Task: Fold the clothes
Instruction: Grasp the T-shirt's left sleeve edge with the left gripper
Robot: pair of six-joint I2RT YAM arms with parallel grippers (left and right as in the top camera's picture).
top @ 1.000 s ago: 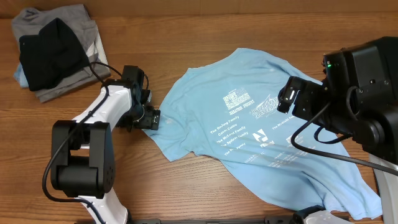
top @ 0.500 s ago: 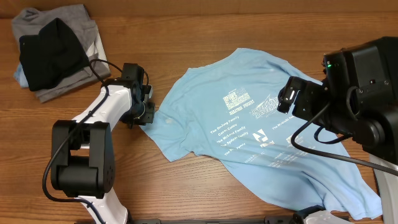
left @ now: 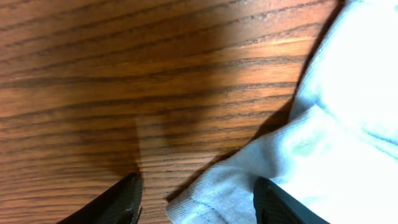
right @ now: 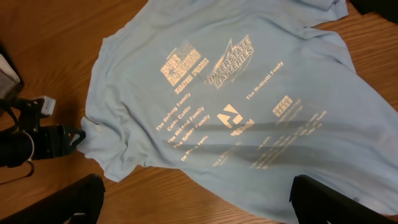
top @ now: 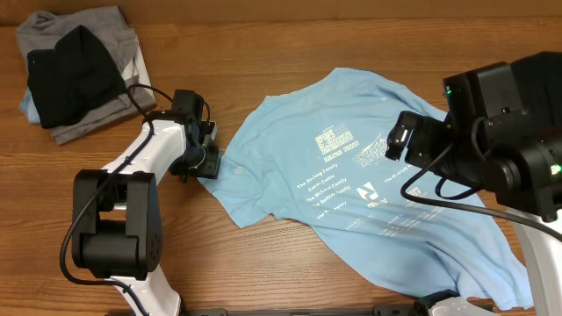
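Note:
A light blue T-shirt (top: 303, 140) with white print lies spread, print up, across the middle and right of the wooden table. My left gripper (top: 209, 164) sits low at its left sleeve corner. In the left wrist view the sleeve's hem (left: 214, 199) lies between the two fingers, which stand apart and do not pinch it; the gripper (left: 196, 190) is open. My right gripper (right: 199, 202) hangs wide open above the shirt (right: 205, 93), holding nothing. The right arm covers part of the shirt's right side.
A pile of folded clothes sits at the back left corner, grey (top: 83, 31) below and black (top: 70, 75) on top. A white object (top: 457, 307) pokes in at the front right edge. Bare wood (top: 290, 53) lies between pile and shirt.
My left gripper has partly closed at the sleeve corner. The right arm has moved a little to the left over the shirt.

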